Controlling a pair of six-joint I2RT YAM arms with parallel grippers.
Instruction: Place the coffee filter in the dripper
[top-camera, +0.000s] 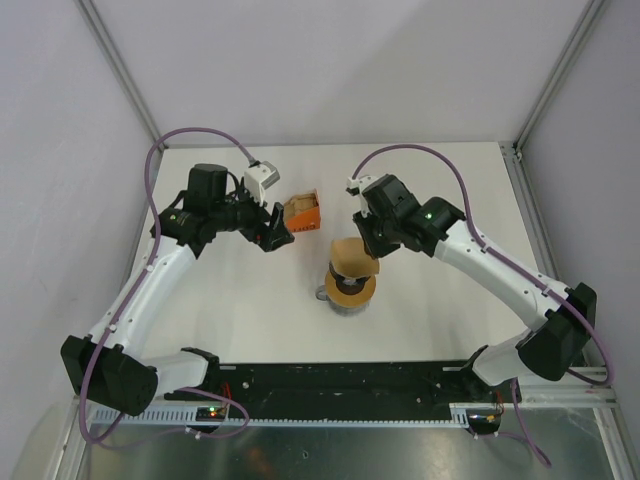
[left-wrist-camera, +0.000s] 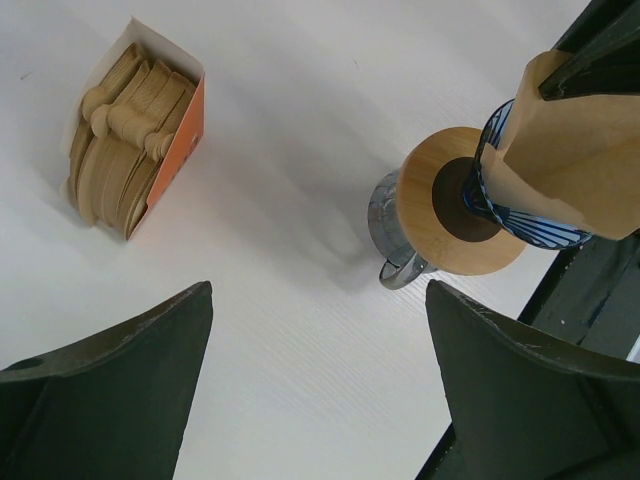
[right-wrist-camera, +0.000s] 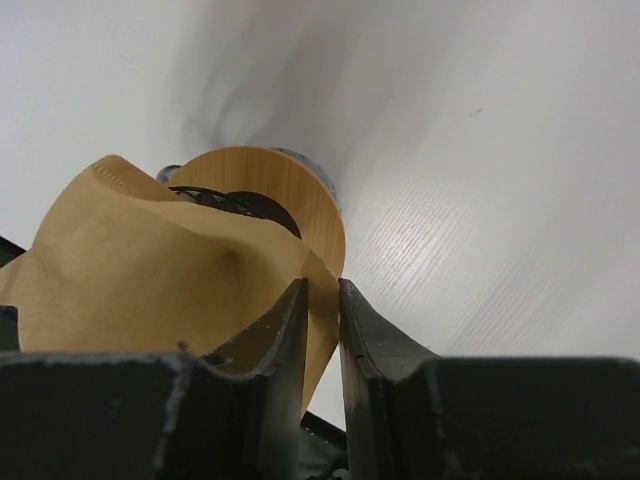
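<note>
Right fingers (right-wrist-camera: 272, 345) pinch coffee filter (right-wrist-camera: 150, 270) inside dripper (left-wrist-camera: 530, 229).

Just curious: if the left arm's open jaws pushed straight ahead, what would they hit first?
Probably bare table, between the orange box and the grey cup; depth is hard to judge.

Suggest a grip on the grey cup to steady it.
Probably its small side handle, which sticks out from the grey cup toward the left arm. Come in from the left with the open left pincer; the wooden ring and coffee filter cover the top.
</note>
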